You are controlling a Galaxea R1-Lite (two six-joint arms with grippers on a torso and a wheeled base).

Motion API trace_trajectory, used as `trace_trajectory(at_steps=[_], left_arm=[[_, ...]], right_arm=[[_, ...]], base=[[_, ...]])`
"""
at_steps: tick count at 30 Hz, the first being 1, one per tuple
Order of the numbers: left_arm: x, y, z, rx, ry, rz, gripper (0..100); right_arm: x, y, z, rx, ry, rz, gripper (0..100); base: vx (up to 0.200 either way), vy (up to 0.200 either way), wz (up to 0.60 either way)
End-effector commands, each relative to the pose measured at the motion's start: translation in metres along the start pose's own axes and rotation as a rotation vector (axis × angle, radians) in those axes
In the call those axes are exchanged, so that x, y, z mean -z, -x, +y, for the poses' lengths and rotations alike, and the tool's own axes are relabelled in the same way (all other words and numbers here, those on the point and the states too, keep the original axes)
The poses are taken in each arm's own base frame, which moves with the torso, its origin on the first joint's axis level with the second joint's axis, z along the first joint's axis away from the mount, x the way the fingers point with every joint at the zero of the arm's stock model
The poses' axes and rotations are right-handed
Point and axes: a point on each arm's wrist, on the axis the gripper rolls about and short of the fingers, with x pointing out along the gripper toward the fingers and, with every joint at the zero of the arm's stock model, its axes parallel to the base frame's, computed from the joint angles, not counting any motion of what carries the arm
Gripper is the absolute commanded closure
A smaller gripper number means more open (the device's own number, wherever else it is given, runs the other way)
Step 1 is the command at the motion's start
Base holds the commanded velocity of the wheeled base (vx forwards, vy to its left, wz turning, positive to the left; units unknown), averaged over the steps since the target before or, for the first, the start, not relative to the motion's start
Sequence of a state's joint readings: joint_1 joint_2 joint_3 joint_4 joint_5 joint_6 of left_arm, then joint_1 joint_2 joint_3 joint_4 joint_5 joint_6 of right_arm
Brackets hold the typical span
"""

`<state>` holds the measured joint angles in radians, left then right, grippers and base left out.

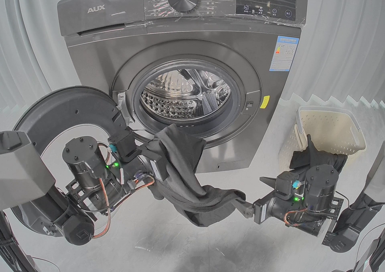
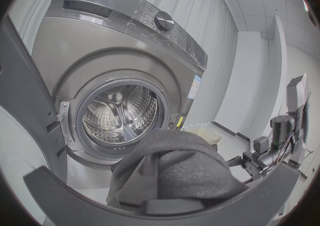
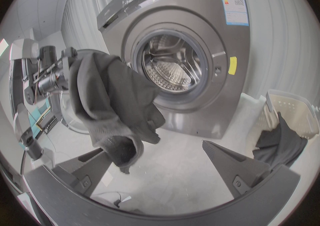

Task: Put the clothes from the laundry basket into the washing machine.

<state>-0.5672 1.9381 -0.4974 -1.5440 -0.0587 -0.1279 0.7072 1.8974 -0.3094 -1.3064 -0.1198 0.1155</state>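
Observation:
A dark grey garment [image 1: 188, 180] hangs in the air just below the washing machine's open drum [image 1: 184, 92]. Its upper part is draped over my left gripper [image 1: 170, 154], which is shut on it with the fingers buried in cloth [image 2: 180, 166]. The lower end trails toward my right gripper [image 1: 248, 193], which is open. In the right wrist view that end [image 3: 113, 110] lies over one finger [image 3: 83, 170] while the other finger [image 3: 230, 166] is bare. A cream laundry basket [image 1: 341, 128] stands to the right of the machine, and another dark garment [image 1: 317, 158] hangs over its near rim.
The round machine door [image 1: 60, 112] is swung wide open to the left, right behind my left arm. Bare grey floor [image 1: 208, 244] lies in front of the machine. Pale curtains hang behind the machine and the basket.

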Motion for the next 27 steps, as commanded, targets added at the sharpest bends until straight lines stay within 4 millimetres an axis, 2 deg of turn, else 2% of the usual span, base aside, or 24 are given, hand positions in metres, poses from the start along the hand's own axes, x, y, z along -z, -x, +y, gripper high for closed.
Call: trace_trajectory(at_steps=[1, 6, 9, 14, 17, 20, 27], left_arm=[[-0.015, 0.020, -0.005, 0.013, 0.075, -0.022, 100], [-0.016, 0.021, -0.004, -0.002, 0.079, -0.028, 100], [-0.015, 0.019, -0.001, -0.013, 0.069, -0.026, 100], [-0.013, 0.019, 0.000, -0.031, 0.053, -0.021, 100], [-0.011, 0.020, 0.000, -0.044, 0.048, -0.015, 100], [-0.004, 0.023, -0.003, -0.049, -0.010, 0.018, 100], [0.005, 0.025, 0.001, -0.086, -0.036, 0.054, 100]], right_arm=[[0.021, 0.031, -0.013, 0.028, -0.003, 0.092, 0], [0.036, 0.045, -0.017, 0.020, -0.007, 0.133, 0], [0.045, 0.049, -0.014, -0.076, -0.007, 0.168, 0], [0.046, 0.048, -0.013, -0.139, -0.007, 0.173, 0], [0.044, 0.043, -0.016, -0.088, -0.002, 0.139, 0], [0.046, 0.028, -0.028, 0.025, -0.024, 0.128, 0], [0.037, 0.020, -0.031, 0.034, -0.033, 0.073, 0]], base=[[0.000, 0.000, 0.00], [0.000, 0.000, 0.00], [0.000, 0.000, 0.00], [0.000, 0.000, 0.00], [0.000, 0.000, 0.00], [0.000, 0.000, 0.00], [0.000, 0.000, 0.00]])
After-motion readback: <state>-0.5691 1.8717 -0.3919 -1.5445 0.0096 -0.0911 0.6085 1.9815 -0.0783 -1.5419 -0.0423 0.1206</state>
